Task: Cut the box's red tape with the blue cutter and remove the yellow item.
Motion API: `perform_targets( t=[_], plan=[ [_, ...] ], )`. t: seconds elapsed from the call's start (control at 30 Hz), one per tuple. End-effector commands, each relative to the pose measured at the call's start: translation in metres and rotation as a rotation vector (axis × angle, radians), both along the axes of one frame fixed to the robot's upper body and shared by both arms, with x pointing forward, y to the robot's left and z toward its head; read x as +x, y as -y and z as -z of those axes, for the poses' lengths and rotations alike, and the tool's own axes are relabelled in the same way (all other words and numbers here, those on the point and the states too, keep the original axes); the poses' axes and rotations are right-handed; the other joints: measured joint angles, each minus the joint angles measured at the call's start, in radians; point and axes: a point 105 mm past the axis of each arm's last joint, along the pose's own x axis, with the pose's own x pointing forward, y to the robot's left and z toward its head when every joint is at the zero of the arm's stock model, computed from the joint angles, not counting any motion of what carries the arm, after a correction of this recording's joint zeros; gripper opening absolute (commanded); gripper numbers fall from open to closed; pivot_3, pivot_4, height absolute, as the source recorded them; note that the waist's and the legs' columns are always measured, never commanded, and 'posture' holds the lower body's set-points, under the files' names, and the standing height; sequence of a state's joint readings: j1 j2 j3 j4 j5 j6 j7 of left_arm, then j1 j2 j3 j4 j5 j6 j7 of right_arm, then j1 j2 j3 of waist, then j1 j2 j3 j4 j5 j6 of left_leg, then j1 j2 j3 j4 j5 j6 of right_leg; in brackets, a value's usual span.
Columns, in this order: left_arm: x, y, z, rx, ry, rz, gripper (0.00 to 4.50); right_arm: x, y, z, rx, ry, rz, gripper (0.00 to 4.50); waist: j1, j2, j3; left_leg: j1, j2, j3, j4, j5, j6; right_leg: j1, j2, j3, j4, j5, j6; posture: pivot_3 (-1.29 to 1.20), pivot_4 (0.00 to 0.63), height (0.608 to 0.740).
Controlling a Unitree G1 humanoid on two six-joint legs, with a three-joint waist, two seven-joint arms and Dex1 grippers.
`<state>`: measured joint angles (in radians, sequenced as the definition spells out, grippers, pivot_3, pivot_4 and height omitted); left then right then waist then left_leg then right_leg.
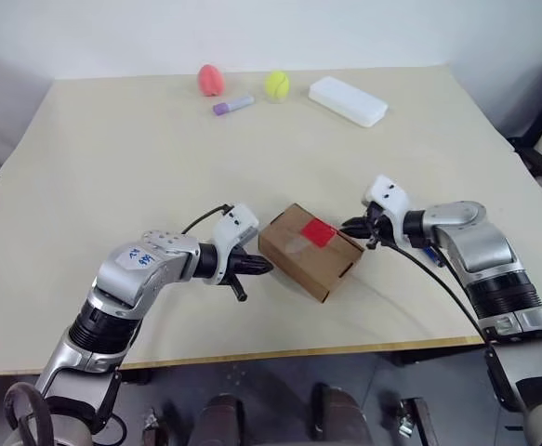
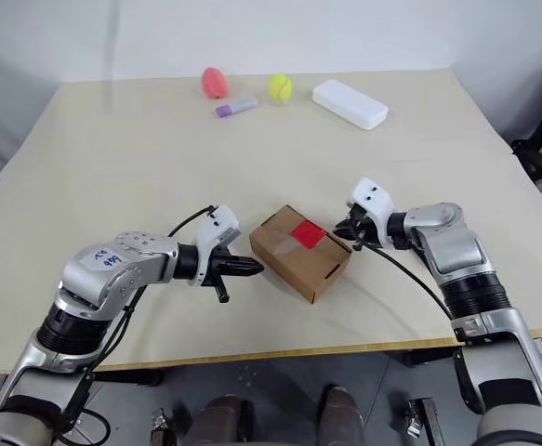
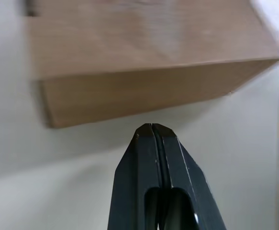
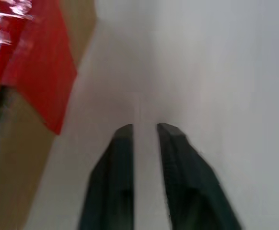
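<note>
Centre of frame, on the pale surface: the box [image 1: 310,253], flaps shut, the red tape [image 1: 318,232] intact on its top towards the right edge. Left end effector [image 1: 257,267], fingers pressed together and empty, just beside the box's left face. Right end effector [image 1: 352,226], fingers narrowly parted with nothing between, just right of the tape. Blue sliver under the right forearm, probably the blue cutter [image 1: 430,252]. Risks, as judged: the closed left tips shove the light box askew; the right reaches the tape without a blade, so the seal holds
</note>
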<state>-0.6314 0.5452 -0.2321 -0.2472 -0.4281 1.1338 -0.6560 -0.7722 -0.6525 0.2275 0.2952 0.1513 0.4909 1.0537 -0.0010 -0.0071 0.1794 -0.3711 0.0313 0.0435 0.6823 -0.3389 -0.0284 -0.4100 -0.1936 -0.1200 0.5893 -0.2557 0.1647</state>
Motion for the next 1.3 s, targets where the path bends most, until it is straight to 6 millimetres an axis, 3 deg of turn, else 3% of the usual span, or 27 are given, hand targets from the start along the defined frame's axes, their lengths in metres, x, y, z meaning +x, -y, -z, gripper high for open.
perform_targets(
  t=[0.03, 0.3, 0.47, 0.77, 0.93, 1.2, 1.3],
  plan=[
    [0.013, -0.004, -0.006, -0.019, 0.066, -0.070, 0.00, -0.012, -0.027, -0.012, 0.028, 0.003, -0.099, 0.02, 0.000, 0.000, 0.000, 0.000, 0.000, 0.000, 0.000, 0.000, 0.000, 0.000, 0.000, 0.000, 0.000, 0.000, 0.000, 0.00, 0.150, 0.740],
    [0.028, -0.005, -0.013, -0.031, 0.107, -0.111, 0.00, -0.041, -0.066, -0.011, 0.039, -0.048, -0.194, 0.02, 0.001, 0.000, 0.000, 0.000, 0.000, 0.000, 0.000, 0.000, 0.000, 0.000, 0.000, 0.000, 0.000, 0.000, 0.000, 0.00, 0.150, 0.740],
    [0.024, -0.012, -0.013, -0.002, 0.101, -0.100, 0.00, -0.053, -0.079, -0.003, 0.039, -0.065, -0.197, 0.02, -0.001, 0.000, 0.000, 0.000, 0.000, 0.000, 0.000, 0.000, 0.000, 0.000, 0.000, 0.000, 0.001, 0.000, 0.000, 0.00, 0.150, 0.740],
    [0.019, -0.021, -0.009, 0.035, 0.087, -0.090, 0.00, -0.057, -0.076, 0.003, 0.006, -0.050, -0.151, 0.02, 0.000, 0.000, 0.000, 0.000, 0.000, 0.000, 0.000, 0.000, 0.000, 0.000, 0.000, 0.000, 0.001, 0.000, 0.000, 0.00, 0.150, 0.740],
    [0.017, -0.032, -0.020, 0.035, 0.114, -0.067, 0.00, -0.043, -0.060, -0.016, 0.006, 0.019, -0.040, 0.02, 0.000, 0.000, 0.000, 0.000, 0.000, 0.000, 0.000, 0.000, 0.000, -0.001, 0.000, 0.000, 0.001, 0.000, 0.000, 0.00, 0.150, 0.740],
    [0.015, -0.036, -0.055, -0.042, 0.205, 0.002, 0.00, -0.035, -0.024, -0.047, 0.011, 0.080, 0.106, 2.65, 0.002, 0.000, 0.000, -0.001, 0.000, 0.000, 0.000, -0.001, 0.000, -0.001, 0.000, 0.000, 0.000, 0.000, 0.000, 0.00, 0.150, 0.740],
    [0.005, -0.025, -0.065, -0.075, 0.206, 0.094, 0.00, -0.039, -0.031, -0.060, 0.096, 0.075, 0.114, 3.78, 0.002, 0.000, 0.000, -0.001, 0.000, 0.000, 0.000, -0.001, 0.000, -0.001, 0.000, 0.000, 0.001, 0.000, 0.000, 0.00, 0.150, 0.740]
  ],
)
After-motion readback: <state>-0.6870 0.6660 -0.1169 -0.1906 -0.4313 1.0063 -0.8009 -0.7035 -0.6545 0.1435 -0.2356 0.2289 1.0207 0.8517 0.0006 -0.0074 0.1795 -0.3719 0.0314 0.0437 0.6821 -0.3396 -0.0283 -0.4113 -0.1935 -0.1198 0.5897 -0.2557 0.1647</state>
